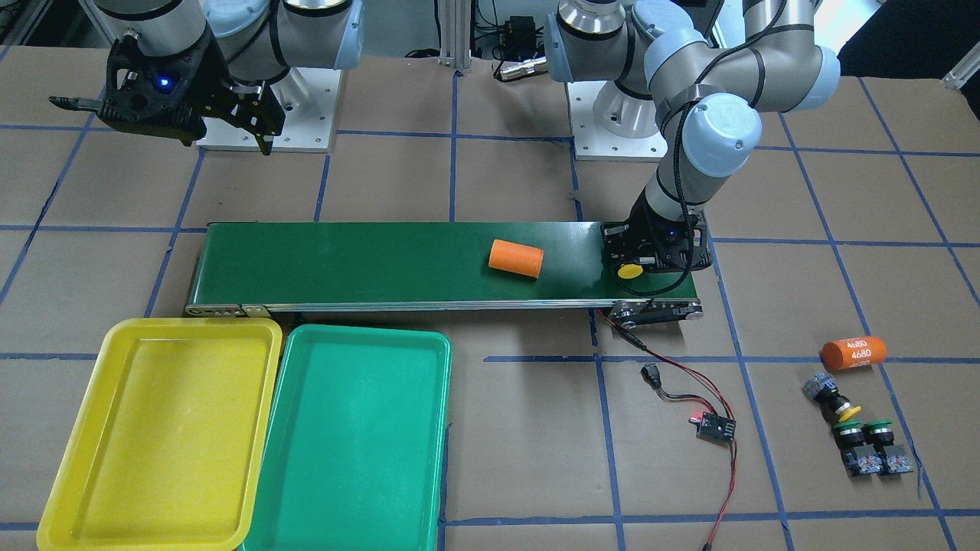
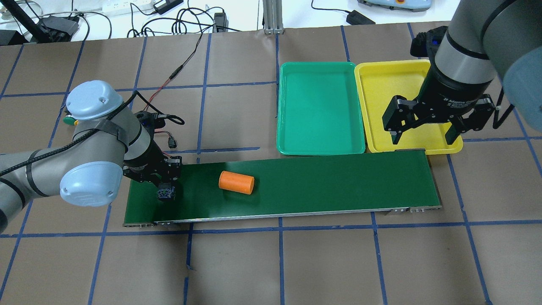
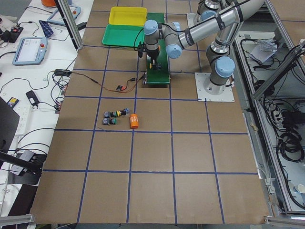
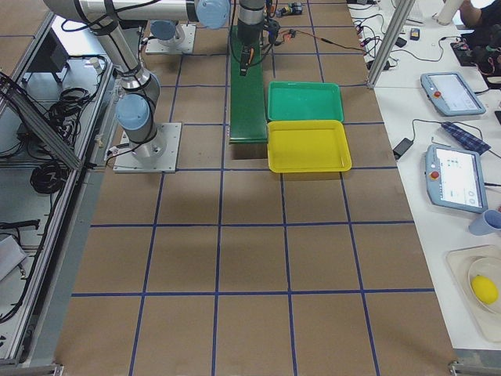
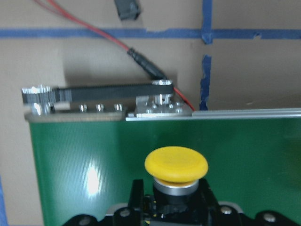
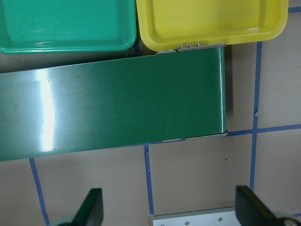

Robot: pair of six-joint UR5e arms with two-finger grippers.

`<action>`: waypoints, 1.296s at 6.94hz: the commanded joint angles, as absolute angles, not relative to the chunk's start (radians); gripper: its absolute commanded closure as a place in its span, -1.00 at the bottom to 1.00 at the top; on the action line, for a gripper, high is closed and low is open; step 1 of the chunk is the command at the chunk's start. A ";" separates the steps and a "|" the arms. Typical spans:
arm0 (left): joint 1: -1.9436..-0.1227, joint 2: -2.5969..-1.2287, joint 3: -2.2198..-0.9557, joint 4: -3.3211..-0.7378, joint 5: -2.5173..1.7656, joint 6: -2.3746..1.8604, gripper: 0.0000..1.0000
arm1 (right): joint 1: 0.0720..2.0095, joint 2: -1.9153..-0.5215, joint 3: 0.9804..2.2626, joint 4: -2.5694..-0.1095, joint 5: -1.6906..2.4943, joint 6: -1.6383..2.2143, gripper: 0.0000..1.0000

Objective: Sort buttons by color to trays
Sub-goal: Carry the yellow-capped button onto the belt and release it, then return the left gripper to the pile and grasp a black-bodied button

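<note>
My left gripper (image 1: 648,259) is shut on a yellow-capped button (image 5: 176,163) at the end of the conveyor belt (image 1: 367,264); whether the button touches the belt, I cannot tell. Its grey-blue block shows in the overhead view (image 2: 166,194). One more yellow button (image 1: 831,398) and two green buttons (image 1: 851,445) lie on the table beyond that belt end. The yellow tray (image 1: 164,436) and the green tray (image 1: 352,436) lie side by side, empty, by the belt's other end. My right gripper (image 2: 423,129) hangs open and empty high above that end of the belt.
An orange cylinder (image 1: 516,258) lies on the belt near its middle. A second orange cylinder (image 1: 854,353) lies on the table by the loose buttons. A small controller board (image 1: 716,425) with red and black wires lies near the belt's motor end.
</note>
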State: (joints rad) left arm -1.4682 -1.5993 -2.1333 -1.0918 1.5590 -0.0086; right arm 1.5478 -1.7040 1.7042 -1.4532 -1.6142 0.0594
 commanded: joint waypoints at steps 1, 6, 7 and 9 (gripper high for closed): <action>-1.462 -1.592 -2.119 -1.094 1.557 -0.066 -1.00 | 1.548 -1.700 1.704 -1.453 -1.615 0.058 -1.00; -1.194 -1.925 -1.592 -1.218 1.580 0.168 -1.00 | 1.548 -1.701 1.689 -1.457 -1.621 0.049 -1.00; -1.183 -2.047 -1.427 -1.218 1.612 0.182 -1.00 | 1.548 -1.704 1.698 -1.459 -1.615 0.060 -1.00; -1.125 -2.265 -1.207 -1.215 1.712 0.231 -1.00 | 1.548 -1.704 1.692 -1.462 -1.618 0.060 -1.00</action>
State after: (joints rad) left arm -1.1674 -2.1432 -1.3336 -1.2158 1.6805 0.2028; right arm 1.5478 -1.7026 1.6922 -1.4587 -1.6178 0.0570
